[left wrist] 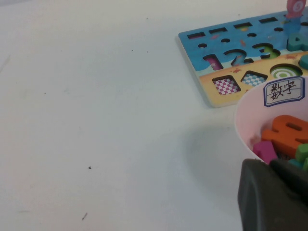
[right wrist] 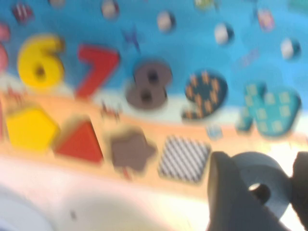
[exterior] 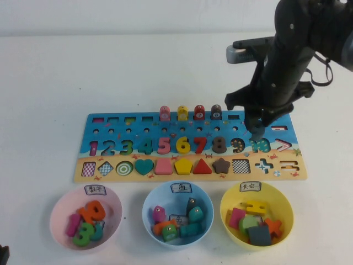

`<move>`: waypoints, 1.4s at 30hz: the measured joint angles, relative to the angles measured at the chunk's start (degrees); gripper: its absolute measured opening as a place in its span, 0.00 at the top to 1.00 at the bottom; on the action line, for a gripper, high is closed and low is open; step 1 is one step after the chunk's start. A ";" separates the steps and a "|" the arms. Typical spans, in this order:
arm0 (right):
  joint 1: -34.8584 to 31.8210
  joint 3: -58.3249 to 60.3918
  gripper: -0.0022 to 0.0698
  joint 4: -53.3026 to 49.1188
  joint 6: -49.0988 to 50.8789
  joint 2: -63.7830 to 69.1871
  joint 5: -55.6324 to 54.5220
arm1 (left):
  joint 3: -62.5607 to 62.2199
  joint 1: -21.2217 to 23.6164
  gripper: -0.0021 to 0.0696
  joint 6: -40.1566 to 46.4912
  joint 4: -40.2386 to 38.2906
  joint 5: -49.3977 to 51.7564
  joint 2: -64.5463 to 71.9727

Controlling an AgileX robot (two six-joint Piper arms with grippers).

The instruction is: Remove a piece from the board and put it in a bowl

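Note:
My right gripper [exterior: 257, 131] hangs just above the board [exterior: 110, 124], over the 9 and 10 places. In the right wrist view it [right wrist: 262, 190] is shut on the piece [right wrist: 255, 172], a slate-grey rounded numeral with a hole, lifted off the board [right wrist: 192, 38]. The 9 recess [right wrist: 206, 94] lies empty and shows its patterned floor. The pink bowl [exterior: 60, 212] with its white label [exterior: 95, 190] stands at the front left and holds several numerals. My left gripper [left wrist: 276, 192] sits low beside that bowl [left wrist: 245, 125], at the table's front left corner.
A light blue bowl [exterior: 151, 201] and a yellow bowl [exterior: 229, 201] with several pieces stand in front of the board. The brownish 8 [exterior: 219, 144] and teal 10 [exterior: 261, 146] flank the empty recess. Several pegs [exterior: 190, 112] stand along the board's far row.

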 joint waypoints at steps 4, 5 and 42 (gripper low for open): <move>0.23 8.82 0.65 -0.23 -0.04 -6.24 0.04 | 0.00 0.00 0.97 0.00 0.00 0.00 0.00; 0.43 10.48 0.65 -0.34 -0.04 -7.45 0.13 | 0.00 0.00 0.97 0.00 0.00 0.00 0.00; 33.78 -19.80 0.65 5.74 1.11 14.27 0.23 | 0.00 0.00 0.97 0.00 0.00 0.00 0.00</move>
